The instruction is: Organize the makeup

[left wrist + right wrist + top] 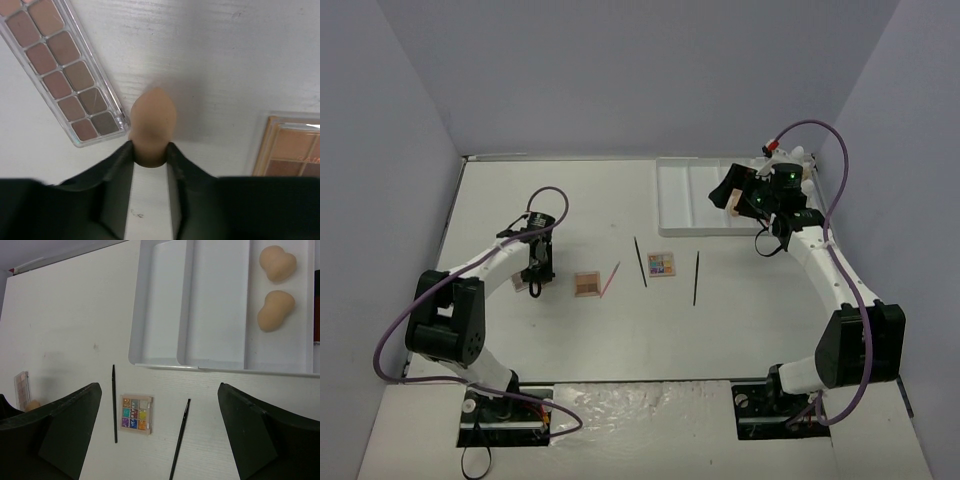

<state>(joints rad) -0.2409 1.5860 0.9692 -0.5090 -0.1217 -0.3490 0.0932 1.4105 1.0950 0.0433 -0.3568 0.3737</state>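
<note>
On the left, your left gripper (pixel 150 150) is clenched on a peach sponge (pixel 152 120) just beside the long palette (pixel 62 65), probably to lift it. Far right, the tray (pixel 215 305) keeps two sponges (pixel 277 262) together, so this one likely belongs there. Your right gripper (pixel 159 407) hangs spread wide, empty.

The white tabletop (pixel 570 210) carries a white divided tray (pixel 661 195) at its far right. Nearer the middle lie two black pencils (pixel 640 262) (pixel 696 278) with a colourful square palette (pixel 661 264) between them, then a pink pencil (pixel 610 279) touching a brown palette (pixel 586 284). Further left, a peach sponge (pixel 152 125) sits just beside a long nude palette (pixel 60 65).
</note>
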